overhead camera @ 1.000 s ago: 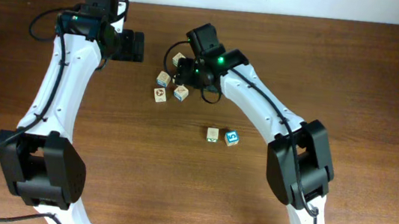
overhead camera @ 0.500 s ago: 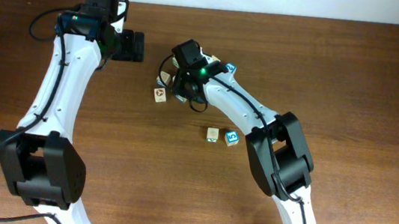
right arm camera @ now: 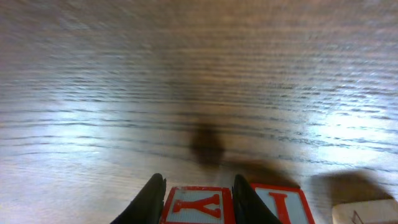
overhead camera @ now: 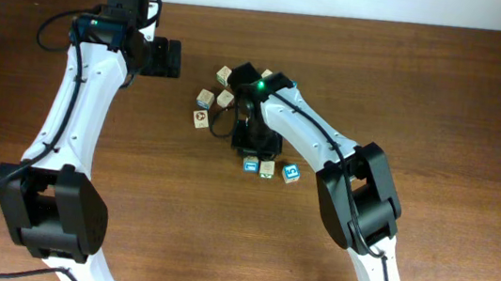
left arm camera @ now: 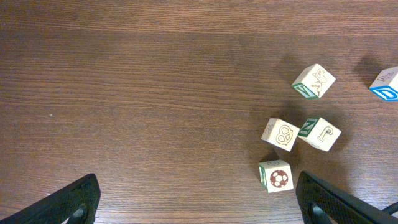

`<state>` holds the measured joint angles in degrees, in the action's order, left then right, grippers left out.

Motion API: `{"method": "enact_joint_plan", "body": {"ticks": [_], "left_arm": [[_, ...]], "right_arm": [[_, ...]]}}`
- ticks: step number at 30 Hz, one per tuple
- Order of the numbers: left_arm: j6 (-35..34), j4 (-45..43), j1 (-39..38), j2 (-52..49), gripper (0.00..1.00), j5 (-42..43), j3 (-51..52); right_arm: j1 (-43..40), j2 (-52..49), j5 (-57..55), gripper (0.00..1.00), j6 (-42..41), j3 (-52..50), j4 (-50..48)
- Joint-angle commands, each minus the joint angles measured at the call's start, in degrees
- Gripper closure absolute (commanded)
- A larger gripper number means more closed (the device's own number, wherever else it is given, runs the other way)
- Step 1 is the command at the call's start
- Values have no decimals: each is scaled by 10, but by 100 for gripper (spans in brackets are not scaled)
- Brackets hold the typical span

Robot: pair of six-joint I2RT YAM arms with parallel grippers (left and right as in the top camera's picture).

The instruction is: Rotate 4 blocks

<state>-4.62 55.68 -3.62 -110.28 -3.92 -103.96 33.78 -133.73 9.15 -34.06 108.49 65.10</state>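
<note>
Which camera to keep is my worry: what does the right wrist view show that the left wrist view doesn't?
Only the right wrist view: the right end effector closed on a red-lettered Y block, with another red-lettered block beside it. Only the left wrist view: the open left end effector, a pretzel cube and a football cube among five. Both: the wooden table.

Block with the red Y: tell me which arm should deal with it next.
Right. The right gripper has a finger on each side of the block with the red Y, so it could turn or release it. The left gripper hangs open, well away.
</note>
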Motion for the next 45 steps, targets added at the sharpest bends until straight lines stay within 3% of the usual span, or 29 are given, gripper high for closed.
{"method": "enact_joint_plan", "body": {"ticks": [1,3,5,7,10,14,20,24,29,33,36,40,42,45], "left_arm": [[-9,-1,0,-7,1,-6,-10],[-9,-1,0,-7,1,-6,-10],[-9,-1,0,-7,1,-6,-10],[-9,-1,0,-7,1,-6,-10],[-9,-1,0,-7,1,-6,-10],[-9,-1,0,-7,1,-6,-10],[-9,-1,-1,-7,1,-6,-10],[-9,-1,-1,-7,1,-6,-10],[-9,-1,-1,-7,1,-6,-10],[-9,-1,-1,-7,1,-6,-10],[-9,-1,-1,-7,1,-6,-10],[-9,-1,-1,-7,1,-6,-10],[-9,-1,-1,-7,1,-6,-10],[-9,-1,-1,-7,1,-6,-10]], "right_arm": [[8,19,-8,67,7,-11,-9],[6,19,-12,66,6,-11,-17],[-2,19,-12,50,7,5,-28],[-26,19,-9,44,28,48,-27],[-77,19,-60,43,62,127,-50],[-106,1,-191,43,44,121,-156],[-107,-68,-219,38,11,119,-219],[-107,-85,-223,43,0,119,-224],[-110,-92,-223,67,2,119,-210],[-110,-88,-209,77,23,122,-167],[-110,-70,-134,76,104,134,-141],[-111,-28,-54,77,144,195,1],[-110,16,-44,77,149,262,120],[-110,109,-47,77,174,290,191]]}}
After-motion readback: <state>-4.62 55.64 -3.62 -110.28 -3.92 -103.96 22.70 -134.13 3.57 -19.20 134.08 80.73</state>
